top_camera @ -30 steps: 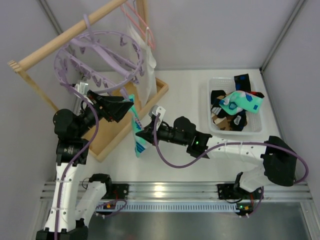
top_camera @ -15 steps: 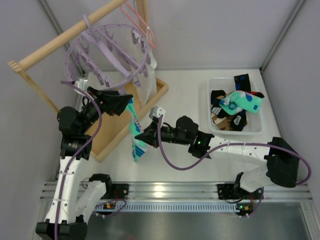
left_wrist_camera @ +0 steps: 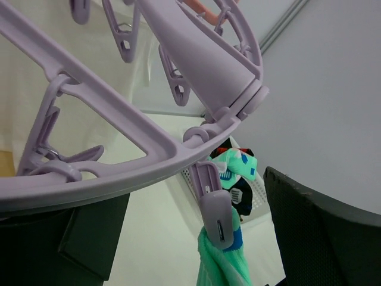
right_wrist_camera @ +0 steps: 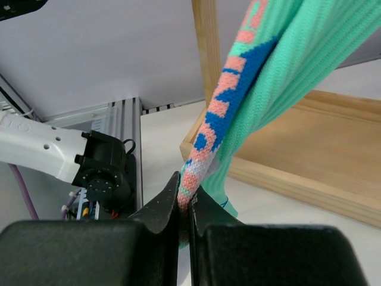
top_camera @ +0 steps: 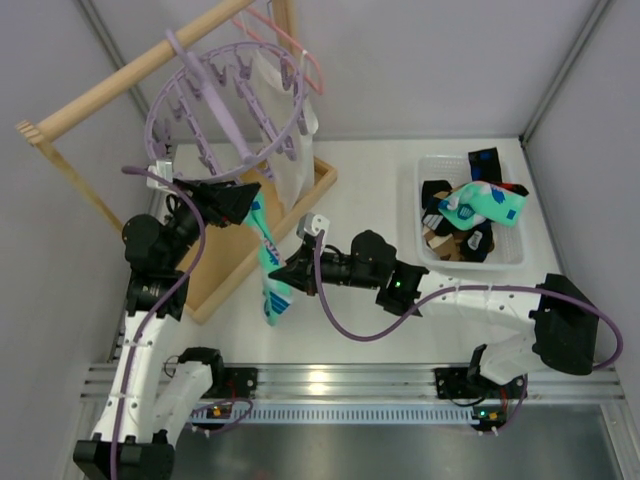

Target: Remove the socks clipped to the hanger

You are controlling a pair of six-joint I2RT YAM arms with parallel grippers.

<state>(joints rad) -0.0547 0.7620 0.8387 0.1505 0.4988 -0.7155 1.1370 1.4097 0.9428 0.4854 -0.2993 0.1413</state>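
A mint-green sock [top_camera: 266, 268] with blue and pink marks hangs from one clip [left_wrist_camera: 217, 217] of the lavender hanger [top_camera: 230, 110]. The clip still pinches the sock's top [left_wrist_camera: 229, 268]. My left gripper [top_camera: 240, 200] is open, and the clip hangs between its two wide-spread fingers [left_wrist_camera: 321, 232] without touching either. My right gripper [top_camera: 286, 272] is shut on the sock's middle, its jaws pressed on the pink-and-blue knit [right_wrist_camera: 205, 149], and the sock runs taut up from them. In the left wrist view the hanger ring [left_wrist_camera: 119, 155] fills the frame.
A white basket [top_camera: 425, 180] at the right holds several loose socks [top_camera: 480, 205]. The hanger hangs from a wooden rod [top_camera: 110, 90] over a wooden tray [top_camera: 300, 215]. A pink wire hanger [top_camera: 300, 55] and a white cloth [top_camera: 285, 150] hang behind it.
The hanger has swung to the right and tilted up. My left gripper moved toward the clip and its jaws widened. The right gripper kept its hold and shifted slightly left.
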